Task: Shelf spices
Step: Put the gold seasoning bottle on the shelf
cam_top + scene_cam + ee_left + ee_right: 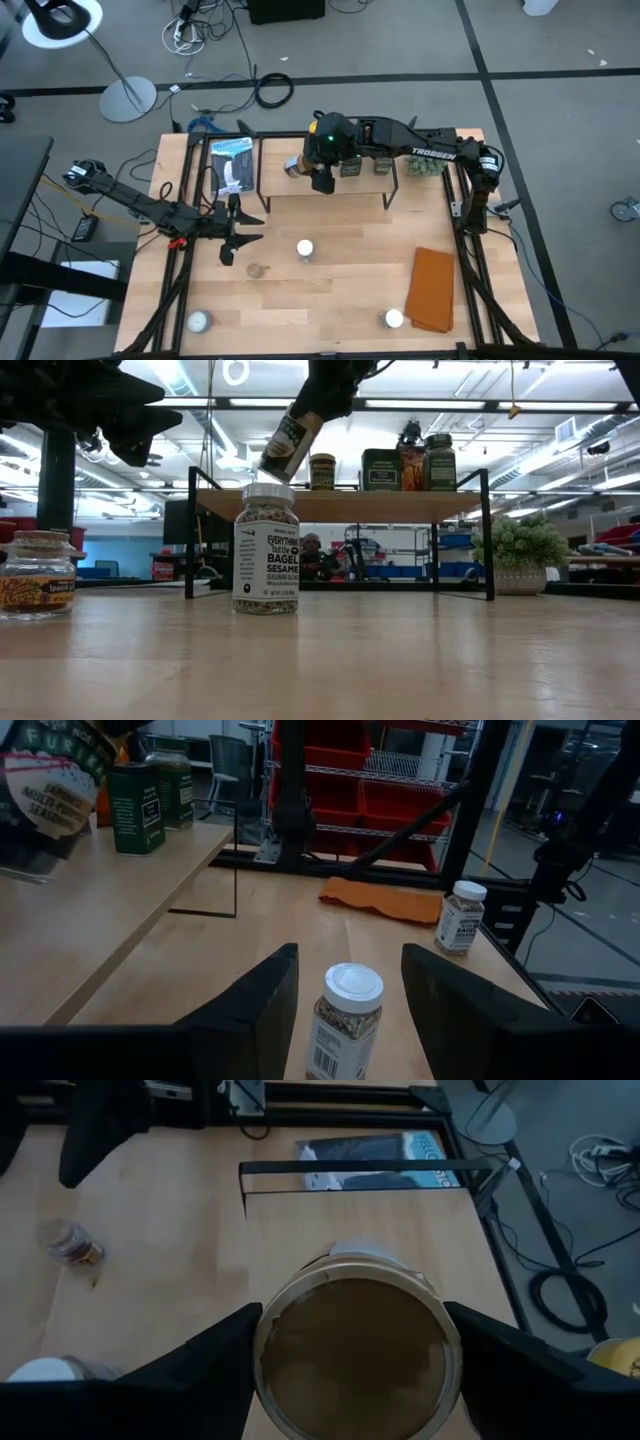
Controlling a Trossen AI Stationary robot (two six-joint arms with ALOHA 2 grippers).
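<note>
My right gripper reaches over the light-wood shelf and is shut on a spice jar, which hangs tilted above the shelf's left part. A yellow-lidded jar, a green tin, a red box and a dark-lidded jar stand on the board. My left gripper is open and high over the table. A white-lidded jar stands ahead of its fingers, untouched. Three more jars stand on the table. My right gripper pinches the jar's round body between its two fingers, one on each side, coming from above at a slant. The jar is lifted clear and tilted, its lower end pointing down toward the table's left over the shelf board.
A green plant stands at the shelf's right end. An orange-brown folded cloth lies near the table's right edge. A printed sheet lies left of the shelf. The shelf's left half is bare board.
</note>
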